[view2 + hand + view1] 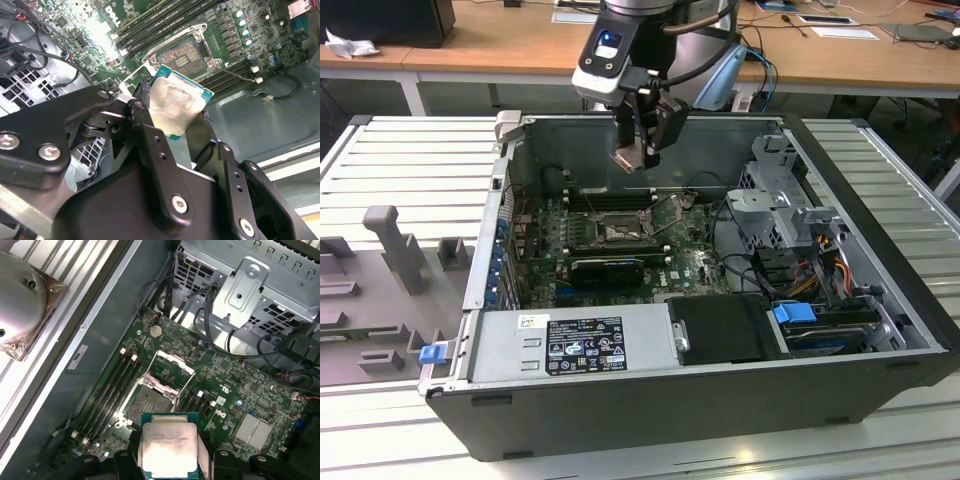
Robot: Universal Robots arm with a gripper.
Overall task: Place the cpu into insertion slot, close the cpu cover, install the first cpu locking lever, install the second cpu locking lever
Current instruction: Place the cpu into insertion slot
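Two jaws pinch the cpu (176, 106) above the insertion slot (184, 55), apparently uncovered.

I'm watching the power supply (575, 343) sitting inside the open case (720, 410) (drive cage (775, 200) at the exterior view's right).

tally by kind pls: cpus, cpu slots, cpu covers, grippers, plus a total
cpu: 1
slot: 1
cover: 1
gripper: 1
total: 4
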